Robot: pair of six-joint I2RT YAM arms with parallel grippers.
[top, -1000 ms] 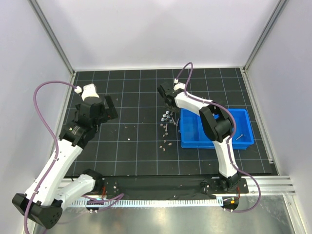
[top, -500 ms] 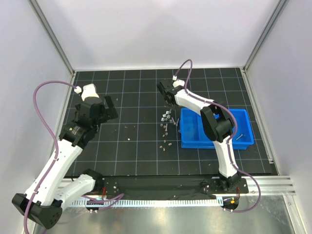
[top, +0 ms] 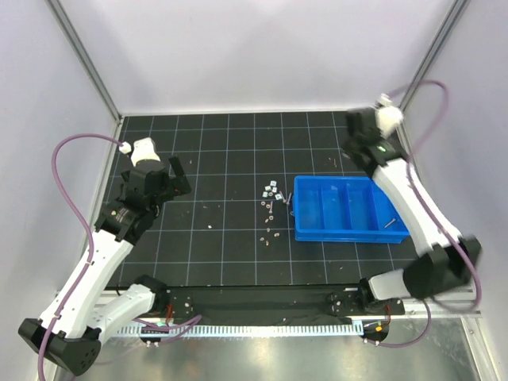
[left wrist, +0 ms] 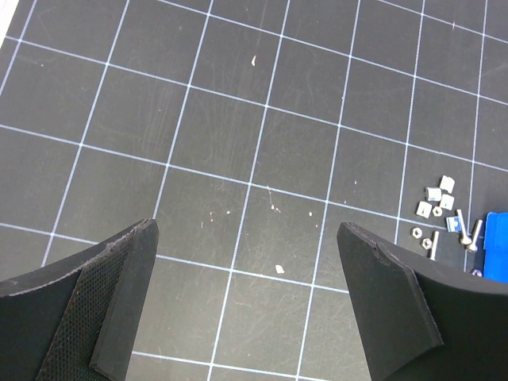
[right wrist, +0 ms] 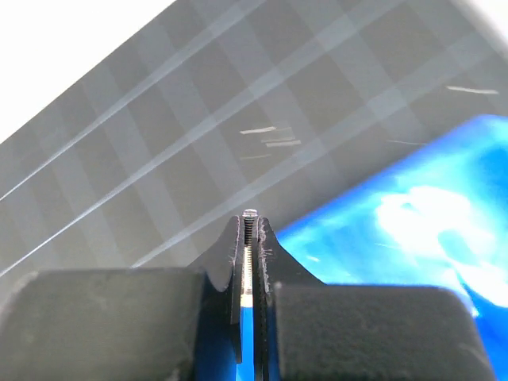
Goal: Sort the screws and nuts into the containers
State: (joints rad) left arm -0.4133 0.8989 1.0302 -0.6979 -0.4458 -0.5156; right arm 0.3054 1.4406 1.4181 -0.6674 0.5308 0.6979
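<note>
The blue four-compartment tray (top: 321,209) lies right of centre; one screw (top: 390,221) lies in its right compartment. Loose nuts (top: 271,189) and screws (top: 268,208) lie scattered on the mat just left of the tray, and show far right in the left wrist view (left wrist: 439,205). My right gripper (top: 357,143) hangs near the tray's far edge, raised. In the right wrist view it (right wrist: 251,222) is shut on a thin threaded screw (right wrist: 250,226) standing between the pads, with the blurred blue tray (right wrist: 397,230) below. My left gripper (left wrist: 246,238) is open and empty over bare mat, well left of the pile.
The black grid mat (top: 222,159) is bounded by white walls and metal posts at the back corners. Small pale specks (left wrist: 279,269) lie on the mat under the left gripper. The tray's corner (left wrist: 496,254) shows at the right edge of the left wrist view.
My right arm has swung from the pile left of the tray to the back right, near the tray's far edge. The left arm has barely moved.
</note>
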